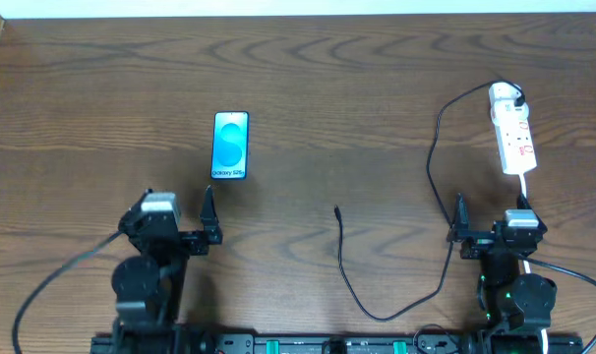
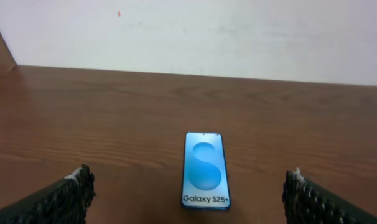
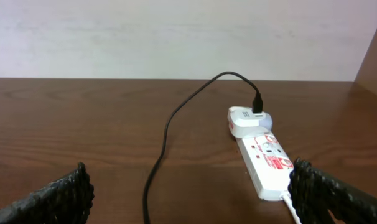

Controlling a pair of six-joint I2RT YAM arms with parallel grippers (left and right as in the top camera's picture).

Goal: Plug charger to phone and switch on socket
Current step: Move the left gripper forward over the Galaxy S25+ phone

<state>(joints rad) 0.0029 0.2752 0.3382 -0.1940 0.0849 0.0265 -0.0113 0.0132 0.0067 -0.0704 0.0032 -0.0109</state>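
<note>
left pincer (image 2: 188, 174), right pincer (image 3: 190, 167) agape

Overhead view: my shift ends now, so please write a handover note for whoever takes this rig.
Left gripper: jaws open, empty, just short of the phone.
Right gripper: jaws open, empty, near the socket.
Charger: its white plug sits in the socket's far end; its connector tip lies loose mid-table, apart from the phone.
Done: nothing grasped yet.
Left: fit tip into phone, switch socket on; switch state unreadable.
</note>
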